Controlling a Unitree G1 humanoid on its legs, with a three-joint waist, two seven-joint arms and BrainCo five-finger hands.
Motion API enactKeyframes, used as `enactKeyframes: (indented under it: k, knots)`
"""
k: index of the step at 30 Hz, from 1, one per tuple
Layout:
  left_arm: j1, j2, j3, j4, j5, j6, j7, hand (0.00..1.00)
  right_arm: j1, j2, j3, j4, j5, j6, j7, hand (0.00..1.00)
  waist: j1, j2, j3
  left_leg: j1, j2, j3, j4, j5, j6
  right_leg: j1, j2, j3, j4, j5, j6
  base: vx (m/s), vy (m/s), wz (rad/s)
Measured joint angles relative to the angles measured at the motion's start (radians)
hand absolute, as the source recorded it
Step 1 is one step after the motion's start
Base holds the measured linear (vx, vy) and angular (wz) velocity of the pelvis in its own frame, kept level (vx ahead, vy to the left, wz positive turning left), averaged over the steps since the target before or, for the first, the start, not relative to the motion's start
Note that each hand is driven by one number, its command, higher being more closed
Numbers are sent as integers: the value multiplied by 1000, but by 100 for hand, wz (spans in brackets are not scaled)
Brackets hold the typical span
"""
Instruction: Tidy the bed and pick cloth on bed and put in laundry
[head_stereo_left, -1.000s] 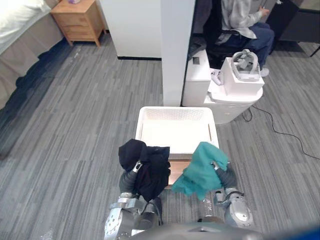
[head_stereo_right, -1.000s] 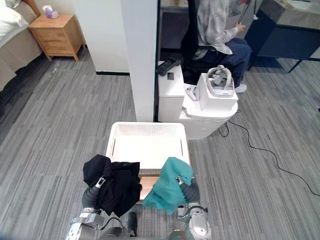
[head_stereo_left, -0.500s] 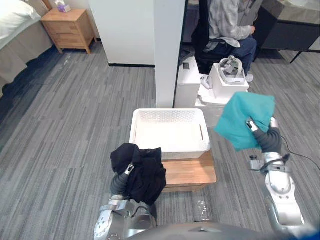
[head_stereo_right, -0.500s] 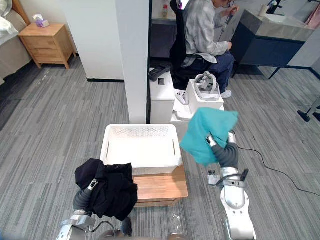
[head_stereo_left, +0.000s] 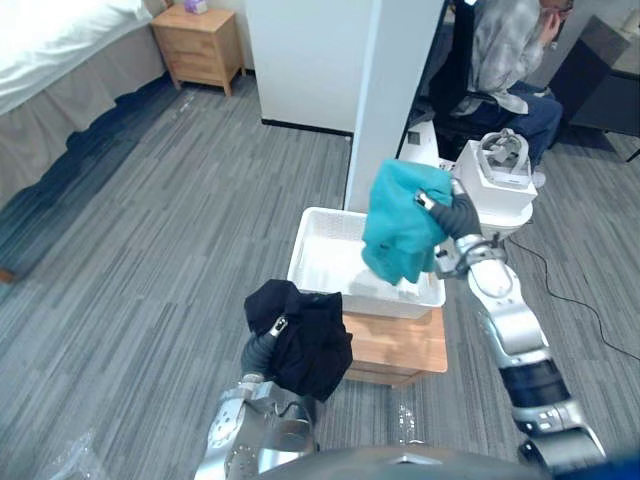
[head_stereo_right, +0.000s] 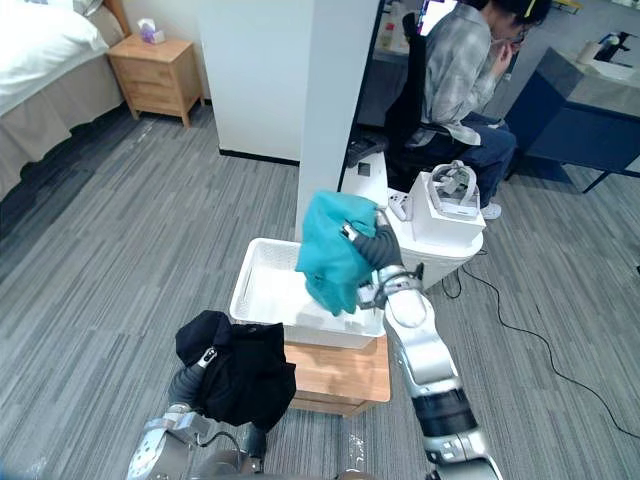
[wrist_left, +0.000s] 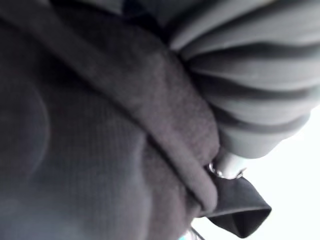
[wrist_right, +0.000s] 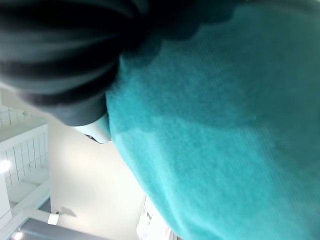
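Drop-off step: R hand (head_stereo_left: 446, 212) hanging teal cloth (head_stereo_left: 400, 225) over basket (head_stereo_left: 318, 240), 12 o'clock; L hand (head_stereo_left: 262, 346) carrying black cloth (head_stereo_left: 308, 342), 7. Grips buried, can't tell. Next: releasing teal, probably.

A teal cloth (head_stereo_left: 400, 225) draped over the right hand (head_stereo_left: 442, 208) hung above the white basket (head_stereo_left: 304, 252), which sat on a wooden stool (head_stereo_left: 400, 345). A black cloth (head_stereo_left: 308, 338) covered the left hand (head_stereo_left: 262, 349) beside the stool.

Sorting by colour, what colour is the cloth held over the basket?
The cloth is plain teal, best seen in the right eye view.
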Motion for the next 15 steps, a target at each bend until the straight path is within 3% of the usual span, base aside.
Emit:
enactKeyframes:
  k: [2, 4, 5, 7, 8, 10, 13, 15]
  knots:
    - [-36, 5, 1, -1, -1, 0, 3, 100, -75, 7, 1, 48, 0, -1, -24, 100, 3, -3, 21, -40, 1, -14, 0, 0, -1, -30, 5, 0, -3, -5, -10, -120, 37, 33]
    - [-103, 23, 3, -3, -2, 0, 21, 100, -206, 9, 0, 117, -1, -4, -56, 100, 14, -20, 75, -110, -4, -14, 1, 10, -15, -80, 9, 0, -28, -57, -34, -121, -23, 33]
    - [-121, 22, 5, -2, -2, 0, 27, 100, -236, 10, -2, 137, -1, -10, -60, 100, 17, -17, 94, -123, 1, -11, 1, 12, -20, -92, 12, -3, -37, -53, -18, -160, -47, 13]
    - [-146, 21, 14, -5, -2, -2, 42, 100, -281, 32, -2, 179, -1, -17, -72, 100, 39, -26, 144, -173, 33, 35, 34, 26, -23, -132, 26, -15, -35, -47, -21, -122, -52, 8]
    - [-150, 17, 14, -7, -2, -4, 43, 100, -283, 35, -2, 179, -1, -20, -78, 100, 43, -20, 159, -175, 44, 34, 34, 55, -26, -130, 37, -21, -33, -47, -21, -43, -88, 12]
    - [-173, 17, 12, -9, -2, -5, 50, 100, -291, 43, -2, 182, 1, -26, -86, 100, 49, -35, 185, -203, 64, 35, 27, 102, -25, -155, 54, -29, -33, -46, -26, 1, -79, 9]
    - [-251, 14, 5, -10, -1, -17, 76, 100, -382, 59, -3, 243, 7, -34, -114, 100, 60, -42, 255, -248, 69, 37, 9, 140, -23, -216, 53, -27, -6, -33, -30, 51, -30, -2]
    - [-281, 24, -4, -9, 0, -40, 83, 100, -416, 75, 0, 291, 8, -38, -127, 100, 65, -41, 259, -273, 67, 48, 9, 139, -23, -246, 49, -21, -2, -26, -27, 70, 10, -12]
